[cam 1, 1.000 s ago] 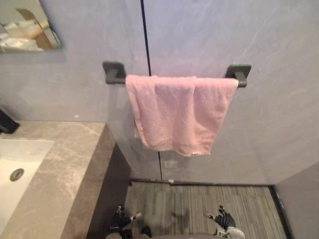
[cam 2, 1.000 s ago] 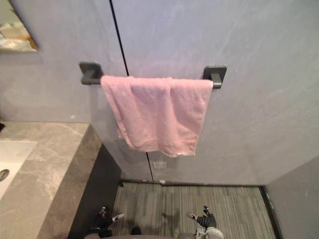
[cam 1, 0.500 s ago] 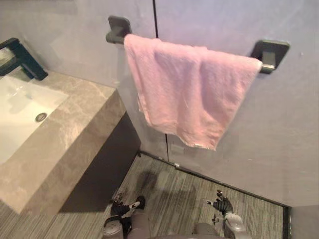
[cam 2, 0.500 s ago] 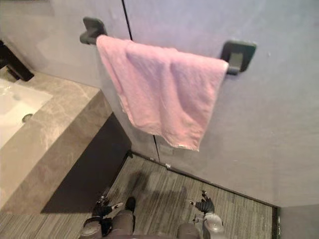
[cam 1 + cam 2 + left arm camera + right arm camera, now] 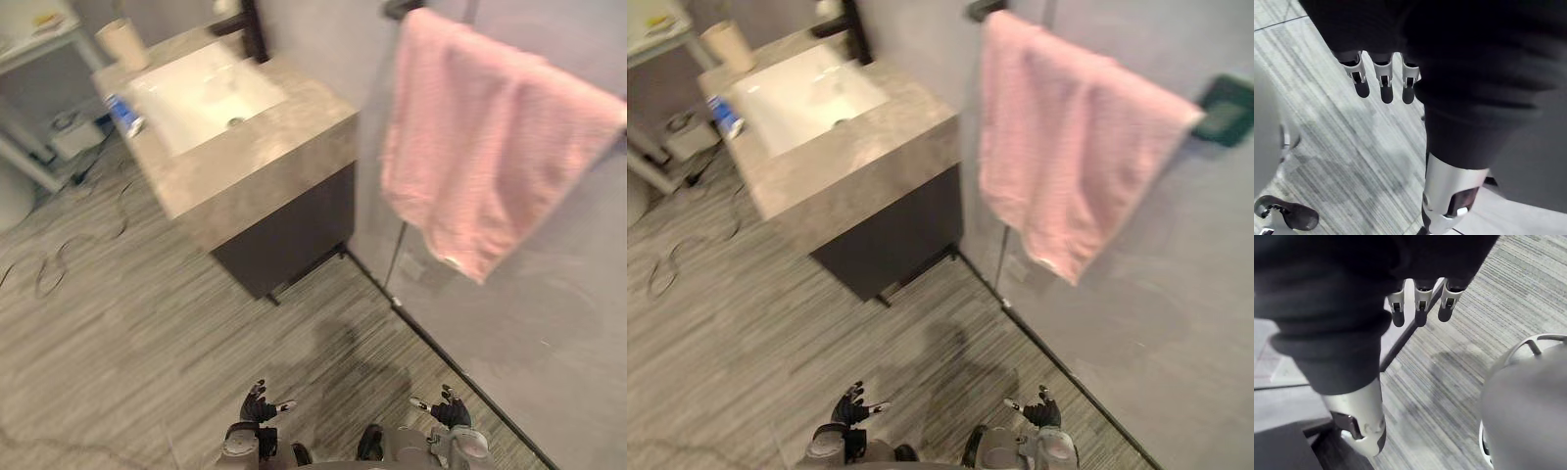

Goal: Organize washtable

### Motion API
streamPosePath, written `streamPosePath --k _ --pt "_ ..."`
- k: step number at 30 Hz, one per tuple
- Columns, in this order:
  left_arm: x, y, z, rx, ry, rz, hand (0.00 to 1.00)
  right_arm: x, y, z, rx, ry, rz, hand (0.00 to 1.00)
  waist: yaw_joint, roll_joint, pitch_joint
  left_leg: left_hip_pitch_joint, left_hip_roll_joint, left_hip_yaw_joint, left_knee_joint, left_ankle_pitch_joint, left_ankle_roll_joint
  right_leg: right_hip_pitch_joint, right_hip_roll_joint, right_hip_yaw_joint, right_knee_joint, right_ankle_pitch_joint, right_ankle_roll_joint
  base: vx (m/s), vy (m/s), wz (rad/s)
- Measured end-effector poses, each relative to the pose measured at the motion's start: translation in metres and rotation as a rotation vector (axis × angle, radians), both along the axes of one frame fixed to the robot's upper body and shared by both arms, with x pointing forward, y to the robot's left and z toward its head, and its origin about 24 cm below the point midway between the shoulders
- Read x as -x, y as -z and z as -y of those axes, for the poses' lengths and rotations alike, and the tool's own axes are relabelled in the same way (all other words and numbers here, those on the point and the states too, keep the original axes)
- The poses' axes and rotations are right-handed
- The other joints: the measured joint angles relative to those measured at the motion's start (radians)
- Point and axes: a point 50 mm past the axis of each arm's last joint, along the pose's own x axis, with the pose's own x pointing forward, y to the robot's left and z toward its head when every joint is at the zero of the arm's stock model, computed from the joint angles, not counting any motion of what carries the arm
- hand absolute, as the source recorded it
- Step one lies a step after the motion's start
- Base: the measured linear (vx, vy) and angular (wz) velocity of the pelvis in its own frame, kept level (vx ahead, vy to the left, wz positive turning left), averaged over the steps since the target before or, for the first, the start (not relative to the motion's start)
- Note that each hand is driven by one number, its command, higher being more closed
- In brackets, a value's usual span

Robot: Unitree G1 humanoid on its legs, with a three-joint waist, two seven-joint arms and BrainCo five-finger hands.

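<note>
Towel (image 5: 490,166) hung; bench (image 5: 284,132) apparently unsorted.
Left hand (image 5: 257,409) and right hand (image 5: 446,411) released, empty; cup (image 5: 122,41) and tube (image 5: 125,113) sit on bench.

1. Towel (image 5: 490,147): pink cloth, terry pile, soft, matt.
2. Worktop (image 5: 284,137): grey-brown stone look, pale veining, smooth, low sheen.
3. Basin (image 5: 196,88): white, glossy, ceramic look.
4. Tap (image 5: 253,24): black, matt.
5. Cabinet front (image 5: 294,230): dark, flat, matt.
6. Floor (image 5: 137,323): grey, fine streaked grain, matt.
7. Wall (image 5: 558,323): grey, smooth, matt, faintly mottled.
8. Rail bracket (image 5: 1227,110): dark, matt.
9. Left hand (image 5: 1382,78) and right hand (image 5: 1419,298): fingers silver with a metal sheen, tips dark and matt; covers dark, ribbed.
</note>
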Motion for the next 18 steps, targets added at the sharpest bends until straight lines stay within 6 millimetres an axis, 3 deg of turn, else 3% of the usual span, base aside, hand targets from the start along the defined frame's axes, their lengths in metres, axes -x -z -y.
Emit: streamPosePath --k 2,7,14,16,18 --pt "0.008 0.003 -0.005 -0.020 0.012 -0.027 0.00 -0.003 0.001 -0.004 -0.016 0.003 -0.006 0.00 0.008 -0.004 -0.002 0.019 -0.019 -0.046 -0.087 0.069 0.020 0.038 0.018 -0.007 -0.084 0.071 0.021 -0.15 0.140 0.71" --pt "0.031 0.009 -0.020 -0.045 -0.003 -0.094 0.00 -0.004 0.002 -0.007 -0.023 -0.001 -0.010 0.00 0.009 0.008 -0.016 0.029 -0.061 -0.114 -0.167 0.130 0.062 0.075 0.011 -0.036 -0.162 0.138 0.050 -0.14 0.145 0.38" --pt "0.027 0.007 -0.032 -0.067 -0.013 -0.086 0.00 0.002 0.006 -0.011 -0.036 0.003 -0.049 0.00 0.024 -0.039 -0.016 -0.038 -0.076 -0.195 -0.168 0.154 0.070 0.084 -0.027 -0.177 -0.159 0.144 0.055 -0.09 0.031 0.62" --pt "0.026 0.006 -0.036 -0.066 -0.044 -0.080 0.00 0.003 0.007 -0.011 -0.035 0.003 -0.057 0.00 0.029 -0.055 -0.010 -0.052 -0.076 -0.144 -0.167 0.155 0.071 0.085 -0.038 -0.208 -0.162 0.124 0.085 -0.02 0.026 0.58" --pt "0.026 0.004 -0.044 -0.068 -0.096 -0.068 0.00 0.005 0.008 -0.013 -0.031 0.006 -0.069 0.00 0.032 -0.080 0.001 -0.091 -0.065 -0.071 -0.051 0.124 0.114 0.080 -0.081 -0.230 -0.103 0.075 0.124 0.06 0.078 0.47"
